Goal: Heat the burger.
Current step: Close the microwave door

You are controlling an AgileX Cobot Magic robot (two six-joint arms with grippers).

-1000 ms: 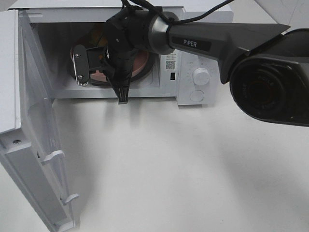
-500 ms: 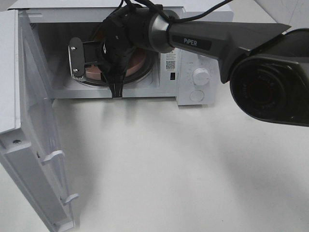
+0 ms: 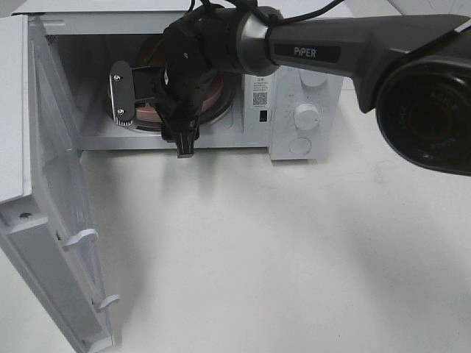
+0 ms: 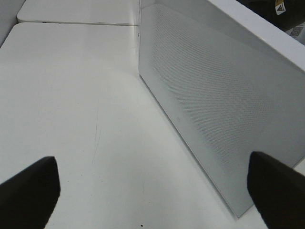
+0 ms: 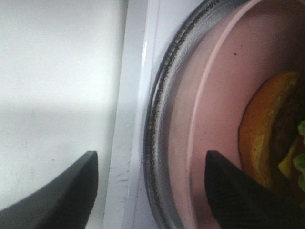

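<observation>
The burger (image 5: 271, 129) sits on the pink plate (image 5: 209, 119) inside the microwave (image 3: 302, 140). The right claw (image 5: 150, 160), spread and empty, hangs at the microwave's mouth. The left claw (image 4: 152, 162) is also spread. The door (image 3: 44, 220) needs shutting and the heating starting.

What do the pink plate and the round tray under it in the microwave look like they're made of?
Pink plate: probably plastic or glazed ceramic; smooth, evenly pink, with a soft sheen. Turntable tray: seemingly coated metal or stoneware; opaque, with a dark speckled edge.
</observation>
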